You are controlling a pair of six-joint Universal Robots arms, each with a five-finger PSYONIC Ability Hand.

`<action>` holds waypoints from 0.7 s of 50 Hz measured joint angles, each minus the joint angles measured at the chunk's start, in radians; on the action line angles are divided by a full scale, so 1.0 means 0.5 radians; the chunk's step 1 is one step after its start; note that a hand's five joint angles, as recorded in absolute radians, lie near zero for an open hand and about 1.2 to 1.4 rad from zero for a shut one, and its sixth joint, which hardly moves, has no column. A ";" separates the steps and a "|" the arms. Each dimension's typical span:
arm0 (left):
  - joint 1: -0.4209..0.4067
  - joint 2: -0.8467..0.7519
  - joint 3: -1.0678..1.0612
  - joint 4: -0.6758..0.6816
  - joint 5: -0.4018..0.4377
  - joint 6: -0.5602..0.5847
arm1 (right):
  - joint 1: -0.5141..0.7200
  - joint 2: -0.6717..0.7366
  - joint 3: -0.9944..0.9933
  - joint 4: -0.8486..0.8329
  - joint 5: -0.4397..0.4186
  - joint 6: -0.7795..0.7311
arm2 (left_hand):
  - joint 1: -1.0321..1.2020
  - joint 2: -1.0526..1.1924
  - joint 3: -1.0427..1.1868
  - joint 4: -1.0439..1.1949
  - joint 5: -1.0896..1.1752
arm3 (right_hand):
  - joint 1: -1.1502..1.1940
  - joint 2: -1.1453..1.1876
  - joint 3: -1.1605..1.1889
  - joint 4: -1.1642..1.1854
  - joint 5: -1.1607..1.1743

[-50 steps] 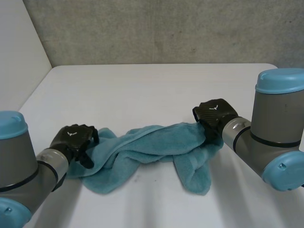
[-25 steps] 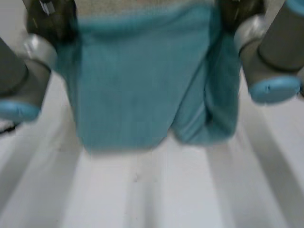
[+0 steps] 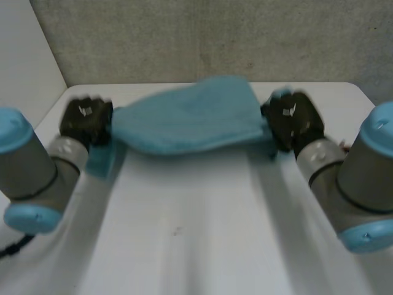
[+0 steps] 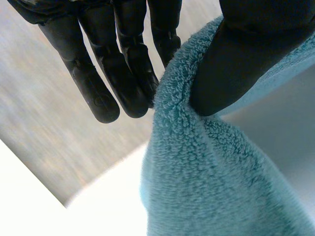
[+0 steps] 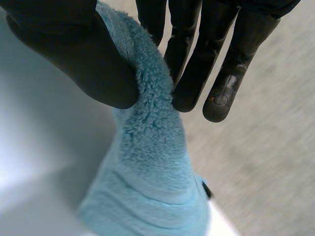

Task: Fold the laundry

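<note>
A teal terry-cloth towel [image 3: 190, 117] is held spread between the 2 black hands, near the far edge of the white table [image 3: 184, 233]. It appears to be lifted off the surface, with its near edge sagging in the middle.

The left hand [image 3: 86, 120] is closed on the towel's end nearest the table's left edge. In the left wrist view the cloth is pinched between the thumb and almost straight fingers [image 4: 118, 83]. The right hand [image 3: 293, 120] is closed on the opposite end, towards the right edge, where a thick roll of pile is nipped between thumb and fingers [image 5: 194, 64].

Both holds are judged shallow, taken close to the fingertips. If the cloth is drawn too taut or swung quickly, 1 end could be pulled free and the towel dropped in a heap. At the right hand a bunched fold seems to be held, not a single corner, so a hidden crease or uneven edges may be laid down. Because the towel is carried so far back, part of it could be set over the far edge if it is lowered there.
</note>
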 measured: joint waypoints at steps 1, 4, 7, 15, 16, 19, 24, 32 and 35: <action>0.003 -0.036 -0.069 -0.002 0.016 0.010 | -0.010 0.056 0.051 0.003 0.001 -0.003 | 0.000 0.000 0.000 0.000 0.000 | 0.000 0.000 0.000 0.000 0.000; 0.021 -0.105 -0.175 -0.010 0.044 0.051 | -0.048 0.187 0.102 0.017 0.006 -0.008 | -0.009 -0.105 -0.098 -0.094 -0.007 | 0.000 0.000 0.000 0.000 0.000; 0.052 -0.129 -0.231 -0.019 0.058 0.125 | -0.073 0.251 0.103 0.038 0.009 -0.008 | -0.495 -0.615 -0.565 -0.575 -0.409 | 0.000 0.000 0.000 0.000 0.000; 0.087 -0.028 -0.313 -0.058 0.062 0.327 | -0.109 0.299 0.068 0.100 0.013 0.021 | -1.410 -1.548 -1.528 -1.562 -1.421 | 0.000 0.000 0.000 0.000 0.000; 0.085 0.002 -0.329 -0.066 0.061 0.340 | -0.109 0.298 0.067 0.103 0.014 0.030 | -1.500 -1.651 -1.624 -1.659 -1.517 | 0.000 0.000 0.000 0.000 0.000; 0.081 0.094 -0.380 -0.080 0.056 0.353 | -0.109 0.297 0.067 0.105 0.017 0.050 | -1.541 -1.700 -1.681 -1.706 -1.567 | 0.000 0.000 0.000 0.000 0.000; 0.079 0.245 -0.489 -0.098 0.043 0.352 | -0.105 0.303 0.068 0.104 0.023 0.100 | -1.517 -1.657 -1.651 -1.663 -1.511 | 0.000 0.000 0.000 0.000 0.000; 0.106 0.498 -0.800 -0.189 -0.008 0.341 | -0.093 0.313 0.073 0.103 0.025 0.121 | -1.128 -1.279 -1.275 -1.272 -1.127 | 0.000 0.000 0.000 0.000 0.000; 0.116 0.519 -0.903 -0.219 -0.033 0.339 | -0.087 0.314 0.075 0.103 0.025 0.119 | -1.015 -1.170 -1.163 -1.159 -1.024 | 0.000 0.000 0.000 0.000 0.000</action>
